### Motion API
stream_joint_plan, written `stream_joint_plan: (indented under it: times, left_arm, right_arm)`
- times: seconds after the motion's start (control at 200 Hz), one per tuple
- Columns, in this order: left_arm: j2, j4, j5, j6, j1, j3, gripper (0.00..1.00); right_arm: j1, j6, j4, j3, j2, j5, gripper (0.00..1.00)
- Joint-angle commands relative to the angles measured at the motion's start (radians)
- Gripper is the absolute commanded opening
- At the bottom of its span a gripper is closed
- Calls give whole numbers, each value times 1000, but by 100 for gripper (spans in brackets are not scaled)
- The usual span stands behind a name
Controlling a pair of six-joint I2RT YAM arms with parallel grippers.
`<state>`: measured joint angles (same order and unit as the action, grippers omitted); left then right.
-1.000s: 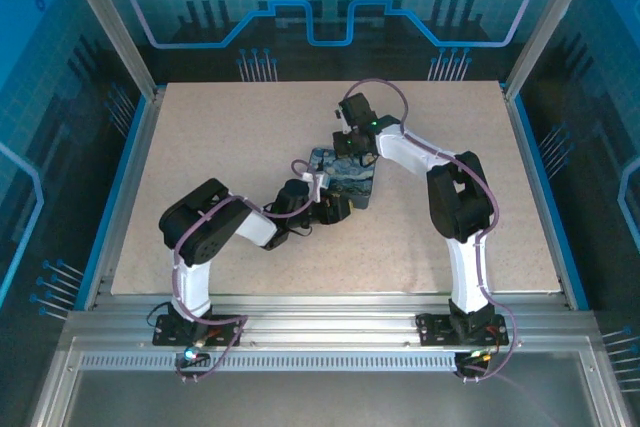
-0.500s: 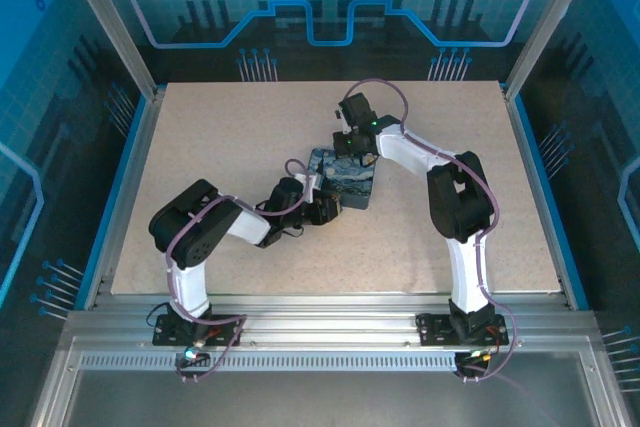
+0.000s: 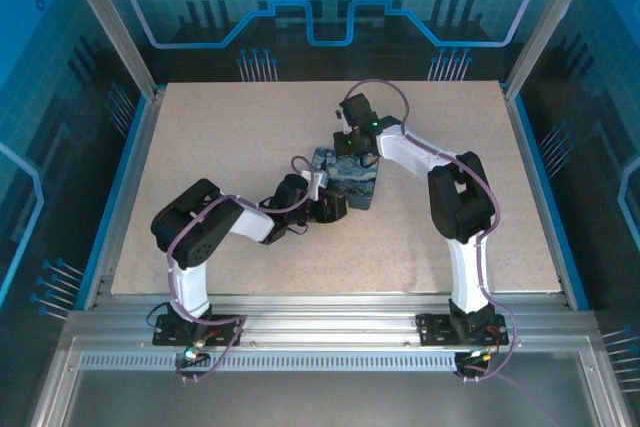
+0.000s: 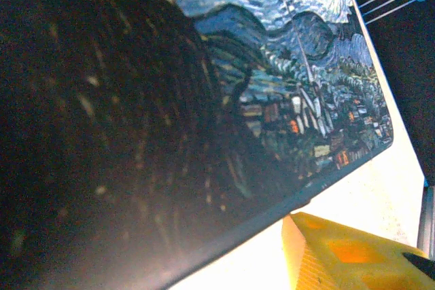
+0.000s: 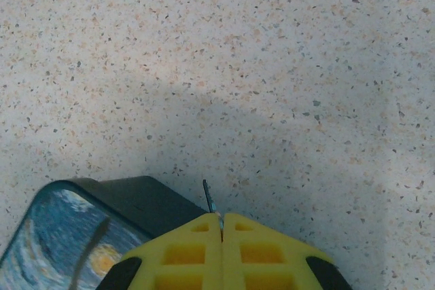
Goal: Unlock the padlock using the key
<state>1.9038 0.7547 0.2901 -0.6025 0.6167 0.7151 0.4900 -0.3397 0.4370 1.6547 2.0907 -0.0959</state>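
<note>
A tiny silvery-grey key [image 5: 209,198] pokes out as a thin blade from between the yellow fingers of my right gripper [image 5: 221,219], which is shut on it. That gripper [image 3: 356,153] hovers at the far edge of the blue-and-yellow night-sky box [image 3: 352,180], whose dark corner [image 5: 115,198] lies just left of the key. My left gripper [image 3: 334,206] sits against the box's near left side. In the left wrist view the painted lid [image 4: 285,79] looms very close, with one yellow finger [image 4: 340,256] under its edge and the other hidden. I see no padlock.
The speckled beige tabletop [image 3: 220,137] spreads around the box on all sides. Aluminium posts and blue glass walls [image 3: 130,67] ring the table. Both arm bases stand at the near edge [image 3: 320,302].
The left arm's elbow swung left and down, then eased back a little, its gripper staying at the box. The right arm has barely moved.
</note>
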Motion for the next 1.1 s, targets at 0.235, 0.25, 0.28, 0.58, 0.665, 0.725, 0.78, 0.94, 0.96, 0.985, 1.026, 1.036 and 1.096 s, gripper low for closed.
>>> stream_joint_plan:
  times: [0.235,0.25,0.28,0.58,0.665,0.725,0.78,0.94,0.96,0.985,1.026,1.036,1.096]
  left_arm:
    - [107,159,18,-62,54,20,60]
    - [106,168,23,-64,55,20,60]
    - [107,175,33,-70,54,20,58]
    - [107,178,96,-93,53,22,59]
    - [100,130,89,-72,55,30,60]
    - [100,98,78,-61,54,36,59]
    - [97,64,56,-48,54,38,59]
    - [91,29,1,-29,55,38,61]
    - [92,29,0,-28,54,39,61]
    - [92,29,-2,-27,55,40,61]
    - [92,30,-2,-24,55,42,61]
    - [92,29,-1,-24,55,43,61]
    - [92,35,5,-22,55,47,60]
  right_arm:
    - [6,-8,17,-30,-35,25,0]
    - [6,-8,17,-30,-36,25,0]
    - [4,-9,17,-32,-38,26,0]
    - [-10,-10,12,-41,-47,28,0]
    - [-13,-10,20,-30,-46,28,0]
    - [-15,-9,24,-21,-47,23,0]
    - [-18,-10,37,-7,-49,17,0]
    - [-48,-22,80,20,-66,-27,0]
    - [-55,-25,80,16,-71,-31,0]
    - [-61,-27,80,10,-79,-36,0]
    - [-72,-28,80,-1,-93,-44,0]
    - [-75,-30,80,-4,-96,-46,0]
    - [-91,-36,86,-20,-114,-64,0]
